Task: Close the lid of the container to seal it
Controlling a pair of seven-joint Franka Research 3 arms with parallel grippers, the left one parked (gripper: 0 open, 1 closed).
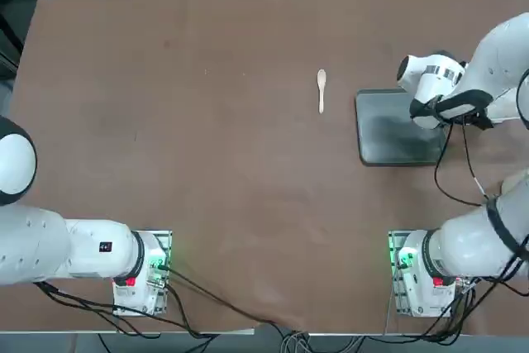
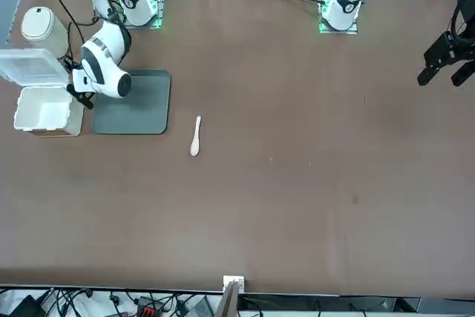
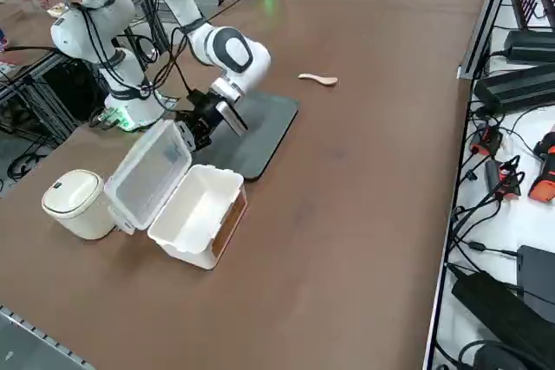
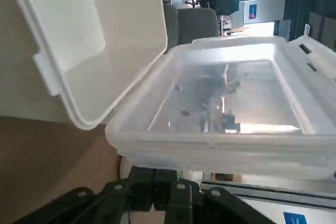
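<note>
Gaping at the front view's left, the boxy white container (image 2: 46, 110) has its translucent lid (image 2: 33, 67) raised. Nearby, the right gripper (image 4: 153, 174) is pinched shut.

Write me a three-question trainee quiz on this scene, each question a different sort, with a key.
1. True or false: the translucent whitish plastic lid is closed on the white rectangular plastic box.
2. Fill in: the black right end effector, beside that lid, is ____ (open/shut).
3. Which lies on the far side of the dark grey square tray from the box?
A) small white spoon
B) red cup
C) blue bowl

Key: 1 false; 2 shut; 3 A
</note>
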